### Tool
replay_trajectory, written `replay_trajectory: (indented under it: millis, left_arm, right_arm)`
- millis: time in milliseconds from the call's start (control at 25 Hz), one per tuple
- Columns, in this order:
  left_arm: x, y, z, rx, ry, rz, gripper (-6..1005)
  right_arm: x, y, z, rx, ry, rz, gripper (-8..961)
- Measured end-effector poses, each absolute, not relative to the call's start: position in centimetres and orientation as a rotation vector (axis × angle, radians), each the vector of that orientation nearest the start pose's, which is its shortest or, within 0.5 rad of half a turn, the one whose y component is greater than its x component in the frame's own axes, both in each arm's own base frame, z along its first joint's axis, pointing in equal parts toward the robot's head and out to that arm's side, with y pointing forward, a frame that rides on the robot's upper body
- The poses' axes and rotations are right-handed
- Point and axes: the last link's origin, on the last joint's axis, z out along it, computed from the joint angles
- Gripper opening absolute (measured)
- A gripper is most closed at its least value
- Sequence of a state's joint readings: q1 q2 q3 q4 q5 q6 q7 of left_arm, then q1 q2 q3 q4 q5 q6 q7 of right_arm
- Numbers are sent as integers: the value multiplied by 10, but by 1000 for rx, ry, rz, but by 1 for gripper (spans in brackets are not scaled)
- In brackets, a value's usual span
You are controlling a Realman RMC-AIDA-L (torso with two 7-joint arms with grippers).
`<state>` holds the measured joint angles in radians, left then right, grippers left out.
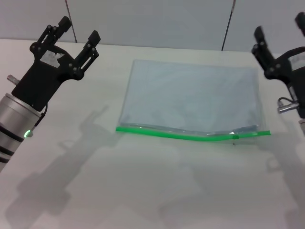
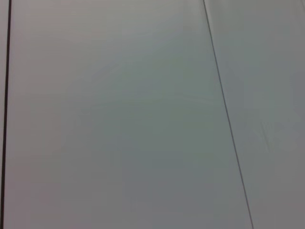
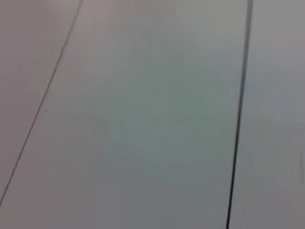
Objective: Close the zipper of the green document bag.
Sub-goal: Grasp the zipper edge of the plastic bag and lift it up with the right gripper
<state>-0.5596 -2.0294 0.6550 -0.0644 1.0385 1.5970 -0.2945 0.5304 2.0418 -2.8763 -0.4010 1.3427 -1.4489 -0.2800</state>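
Progress: While neither arm has touched anything yet, we judge the task at its very start, the whole closing pull left to do.
Left gripper point(image 1: 79, 33): we see it raised off to the left, jaws spread apart and holding nothing, well apart from the pouch.
Right gripper point(image 1: 279, 40): up at the right edge, only part of it in view, but we can see its jaws stand open.
Green document bag point(image 1: 190, 98): lying flat on the table point(image 1: 143, 191), between the two sets of jaws and below both; pale, translucent, blue-grey.
Zipper point(image 1: 190, 136): bright green strip along the near edge, slightly wavy.
Slider point(image 1: 234, 136): a small dark speck toward the right gripper's end, we think.
Wrist views: only plain wall panels, no help here.
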Motion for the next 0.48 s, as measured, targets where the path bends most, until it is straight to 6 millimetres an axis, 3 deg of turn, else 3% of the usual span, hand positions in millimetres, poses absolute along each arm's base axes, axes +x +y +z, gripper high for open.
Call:
replay_trajectory:
  millis: [200,480]
  left_arm:
    - [-272,330,9,-1790,-182,-1047,721]
    - [-273,329,9,-1786,-185,-1046,715]
  right_arm:
    - [236,325,-41,-1671,-61,725,847]
    - [253,311,-53,-1690,-346,397,847]
